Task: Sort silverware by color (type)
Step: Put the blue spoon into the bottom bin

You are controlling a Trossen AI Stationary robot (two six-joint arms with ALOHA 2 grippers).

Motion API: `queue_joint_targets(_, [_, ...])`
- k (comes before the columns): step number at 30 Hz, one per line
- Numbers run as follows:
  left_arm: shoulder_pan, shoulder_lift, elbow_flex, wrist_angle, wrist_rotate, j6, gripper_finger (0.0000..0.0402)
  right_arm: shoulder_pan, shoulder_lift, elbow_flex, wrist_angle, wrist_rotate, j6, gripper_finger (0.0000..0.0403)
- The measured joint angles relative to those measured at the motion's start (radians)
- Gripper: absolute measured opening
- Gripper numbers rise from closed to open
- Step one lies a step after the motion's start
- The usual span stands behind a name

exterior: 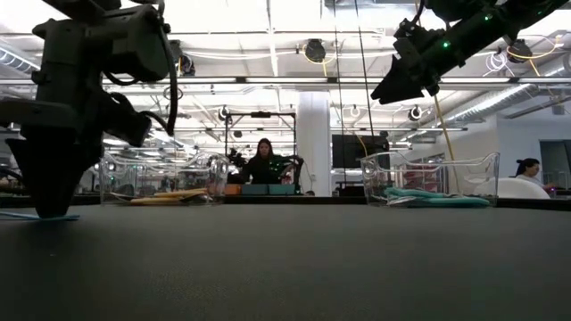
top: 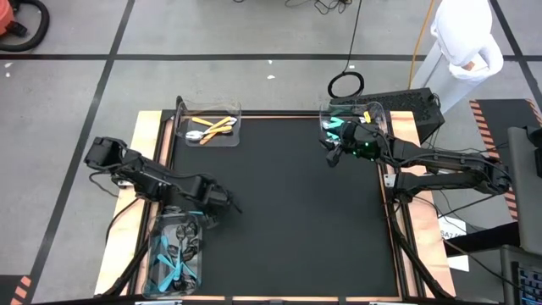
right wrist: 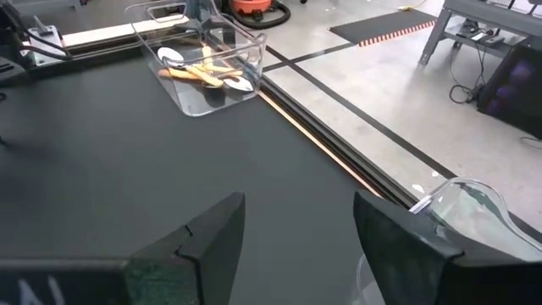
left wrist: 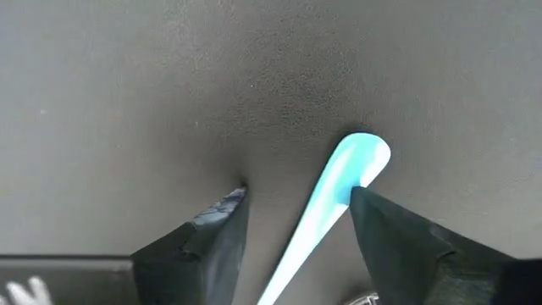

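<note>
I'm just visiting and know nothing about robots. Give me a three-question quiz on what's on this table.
1. True or false: the left hand is down at a teal handle on the mat.
2. What colour are the handles in the far left bin?
3. The right hand hangs: A) beside the far right bin, B) inside the near left bin.

Key: 1 true; 2 orange; 3 A.
</note>
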Motion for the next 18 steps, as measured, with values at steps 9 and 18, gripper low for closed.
queue_joint_targets(9, [0.009,0.001,-0.003,0.015,0.017,0.040,0.0132,0.000,0.000,0.000,-0.001,0.000,-0.003,0.0217])
queue_joint_targets(18, [0.089,0.006,-0.001,0.367,-0.208,0.168,0.0080,0.000,0.000,0.000,0.007,0.000,0.004,0.0213])
